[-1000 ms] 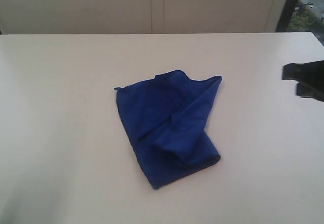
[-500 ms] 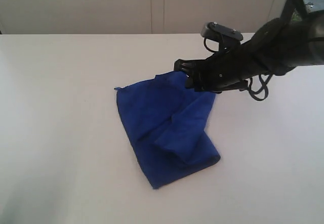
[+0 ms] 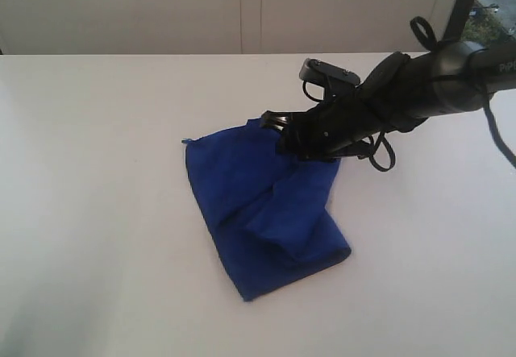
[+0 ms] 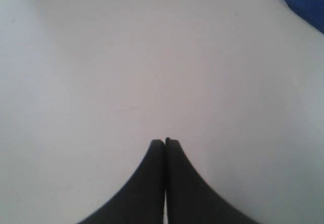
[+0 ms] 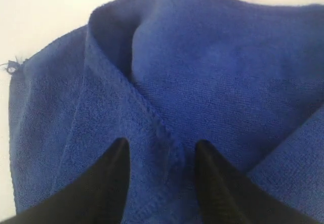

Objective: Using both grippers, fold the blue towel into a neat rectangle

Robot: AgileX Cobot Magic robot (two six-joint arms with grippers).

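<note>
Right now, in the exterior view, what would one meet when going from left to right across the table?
Bare table → blue towel → right arm. The right pincer overlaps the towel, so I leave it out of the order.

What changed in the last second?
The right gripper swung in from the right edge of the exterior view to the far edge of the blue towel. Its open jaws now straddle a hemmed fold and have not closed on it. The towel's far right corner is now hidden under the arm. The rest of the towel lies as before on the table.
</note>
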